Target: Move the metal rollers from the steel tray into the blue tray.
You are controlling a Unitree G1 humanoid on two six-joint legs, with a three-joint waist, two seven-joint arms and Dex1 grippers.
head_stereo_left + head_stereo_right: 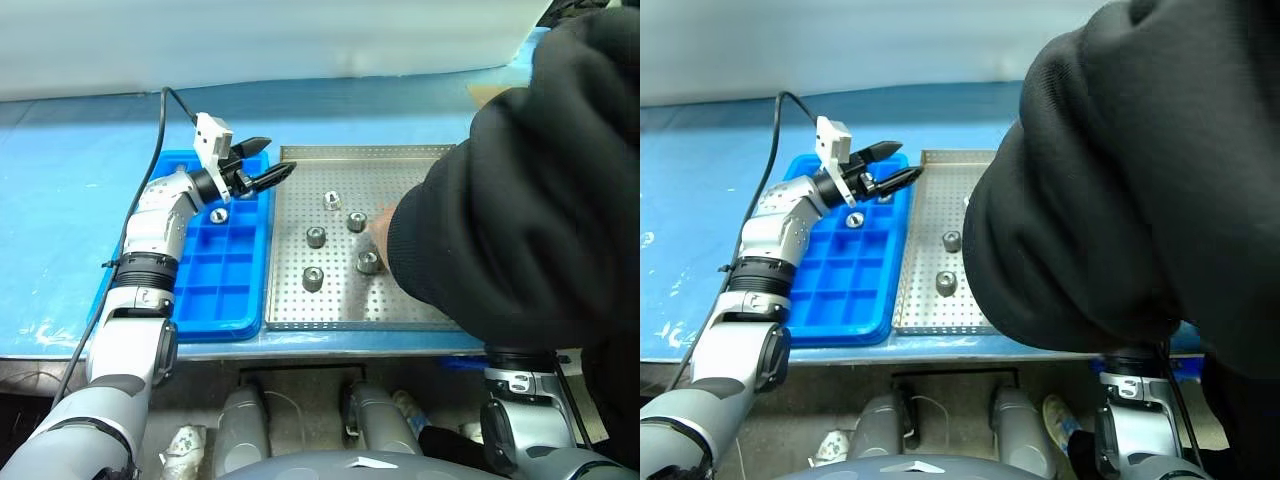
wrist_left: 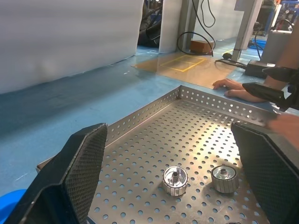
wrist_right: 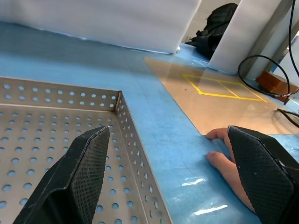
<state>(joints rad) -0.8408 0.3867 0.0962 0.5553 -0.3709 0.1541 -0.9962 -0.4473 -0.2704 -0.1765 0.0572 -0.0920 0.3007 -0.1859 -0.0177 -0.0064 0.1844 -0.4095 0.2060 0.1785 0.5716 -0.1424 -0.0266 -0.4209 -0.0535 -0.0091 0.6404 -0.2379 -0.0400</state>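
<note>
Blue smooth bench point(image 1: 60, 200) carries both trays. Left pincer point(image 1: 262, 168) and right pincer point(image 3: 173, 182) gape wide, empty. Shiny metal rollers point(image 1: 316, 237) lie beyond the left pincer on the perforated steel tray point(image 1: 400, 155); two sit below it in the blue tray point(image 1: 230, 315).

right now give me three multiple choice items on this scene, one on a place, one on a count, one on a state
1. Where does the blue tray lie?
A. robot's left of the steel tray
B. on top of it
C. robot's right of it

2. How many metal rollers lie in the blue tray?
A. none
B. two
C. four

3. How is the left gripper?
A. shut on a roller
B. open and empty
C. shut on the tray rim

Key: 1 A, the trays sit rim to rim; 2 B, two rollers in compartments; 3 B, its fingers are apart with nothing between.
</note>
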